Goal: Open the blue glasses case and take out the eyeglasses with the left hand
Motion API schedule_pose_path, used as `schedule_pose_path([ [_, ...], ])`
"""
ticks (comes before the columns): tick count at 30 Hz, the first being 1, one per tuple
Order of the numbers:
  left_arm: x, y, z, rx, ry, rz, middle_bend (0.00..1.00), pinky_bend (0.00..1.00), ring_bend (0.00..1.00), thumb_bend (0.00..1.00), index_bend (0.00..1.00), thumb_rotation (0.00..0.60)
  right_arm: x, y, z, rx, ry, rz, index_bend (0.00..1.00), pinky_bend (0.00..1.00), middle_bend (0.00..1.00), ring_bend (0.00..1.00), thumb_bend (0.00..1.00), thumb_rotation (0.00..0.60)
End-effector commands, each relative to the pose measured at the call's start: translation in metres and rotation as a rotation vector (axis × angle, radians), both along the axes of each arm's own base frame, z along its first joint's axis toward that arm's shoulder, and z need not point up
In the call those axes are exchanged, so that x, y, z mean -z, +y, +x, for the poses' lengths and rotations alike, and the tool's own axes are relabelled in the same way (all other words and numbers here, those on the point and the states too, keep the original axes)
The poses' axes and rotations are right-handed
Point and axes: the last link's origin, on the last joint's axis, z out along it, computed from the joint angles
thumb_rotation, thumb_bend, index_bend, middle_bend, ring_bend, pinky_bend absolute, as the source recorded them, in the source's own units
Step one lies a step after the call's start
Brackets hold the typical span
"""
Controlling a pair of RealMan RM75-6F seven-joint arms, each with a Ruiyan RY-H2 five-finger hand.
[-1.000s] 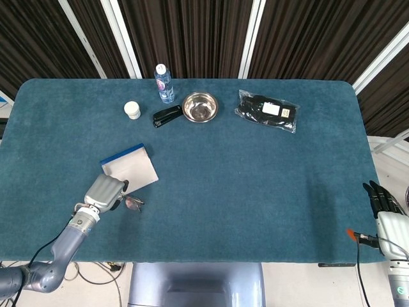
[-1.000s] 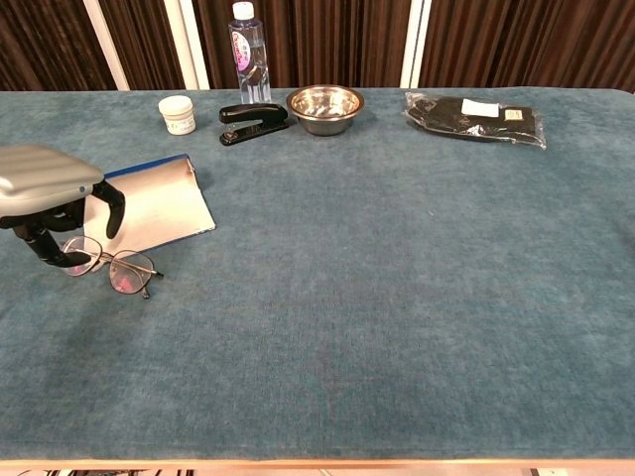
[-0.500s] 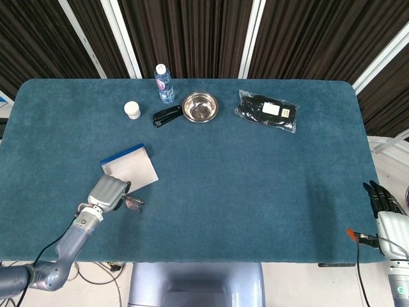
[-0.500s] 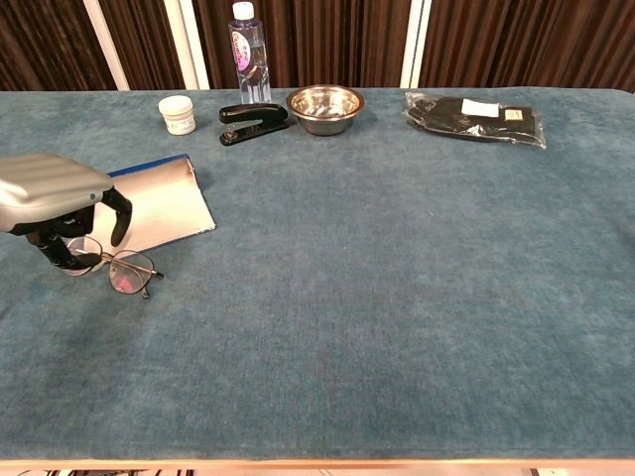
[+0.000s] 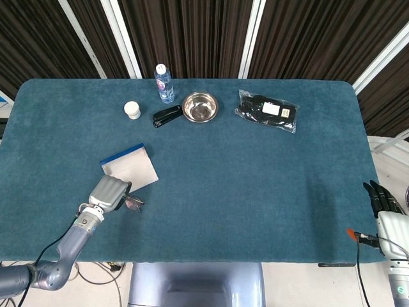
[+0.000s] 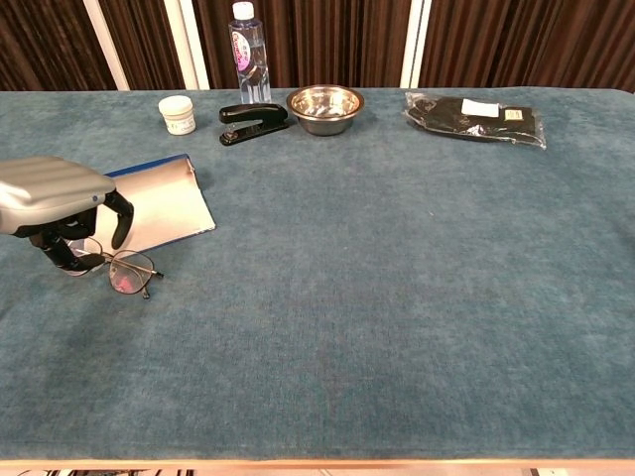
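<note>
No lettering can be read anywhere. The water bottle (image 6: 249,41) at the tabletop's far edge wears a pink and white label, its print too small to make out. The black packet (image 6: 474,117) toward the far right corner carries two small stickers, one white, one yellowish, both illegible.

The blue glasses case (image 6: 159,206) lies flat, closed-looking, with the thin-rimmed eyeglasses (image 6: 117,271) just beside its near edge.
</note>
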Motion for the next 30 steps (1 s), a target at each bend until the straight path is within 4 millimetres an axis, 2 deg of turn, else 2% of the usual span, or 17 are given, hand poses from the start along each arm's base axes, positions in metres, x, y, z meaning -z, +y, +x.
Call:
schedule_pose_path([
  [1,0.0006,-0.0003,-0.0006,-0.001,0.001,-0.002,1.00,0.98,0.97,0.35,0.50,0.600,0.0001,0.0001,-0.0001,0.000,0.000,0.000,0.00,0.24,0.00,0.00,0.16,0.600],
  [30,0.0038,0.0009,-0.0041,-0.009,0.000,-0.003,1.00,0.98,0.97,0.38,0.53,0.600,0.0000,0.0005,-0.0003,0.000,0.001,-0.002,0.00,0.24,0.00,0.00,0.17,0.600],
])
